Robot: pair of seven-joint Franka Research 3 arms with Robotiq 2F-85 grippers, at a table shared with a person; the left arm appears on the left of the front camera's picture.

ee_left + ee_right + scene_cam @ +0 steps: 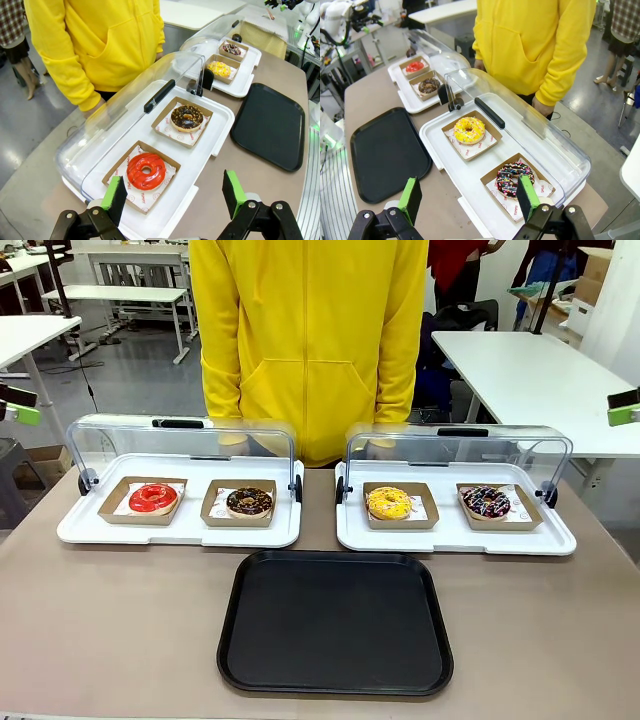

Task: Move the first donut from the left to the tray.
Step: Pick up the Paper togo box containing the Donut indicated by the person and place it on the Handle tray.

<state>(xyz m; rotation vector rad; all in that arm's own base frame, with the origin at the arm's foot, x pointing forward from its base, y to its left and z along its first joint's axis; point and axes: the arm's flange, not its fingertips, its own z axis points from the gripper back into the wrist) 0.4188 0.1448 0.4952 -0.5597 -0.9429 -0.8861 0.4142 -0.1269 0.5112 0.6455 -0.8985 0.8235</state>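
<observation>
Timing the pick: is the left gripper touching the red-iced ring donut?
Apart. Left wrist view: open left gripper hangs above the glossy red-iced ring donut, both fingers clear.

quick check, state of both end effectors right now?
Left end effector: open, holding nothing.
Right end effector: open, holding nothing.

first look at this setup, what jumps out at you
The person in a bright yellow hoodie at the far side of the table catches the eye first. In front of them sit two white trays with clear lids raised, and the red-iced donut at the far left stands out among the four. Nearer the robot lies a big black tray.
</observation>
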